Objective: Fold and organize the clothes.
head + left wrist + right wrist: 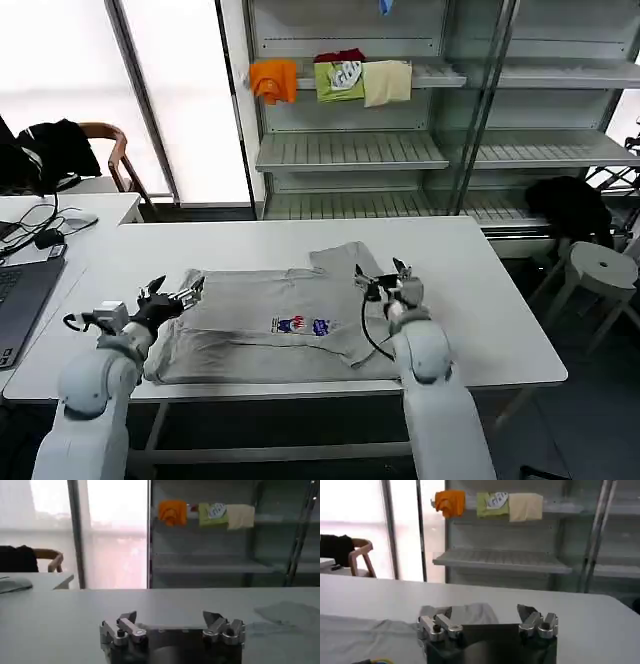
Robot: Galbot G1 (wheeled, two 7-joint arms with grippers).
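Here the left gripper [177, 293] hovers over the left edge of the light grey short-sleeved shirt of soft cloth [270, 325], with its two fingers spread apart and nothing between them; the left wrist view shows the same gap. The right gripper [385, 280] stands near the right side of the shirt, just below the sleeve that sticks out toward the far side, and its fingers are also apart and empty.

The shirt lies spread flat on the white rectangular table [480, 300], near the front edge, between the two grippers, with the small multicoloured chest print [300, 325] facing up. It seems partly folded at the bottom, but I cannot be sure.

I judge that the step in hand is the reach before a fold. The next move calls for both grippers to go down and pinch the cloth at the two sides, taking only the upper layer.
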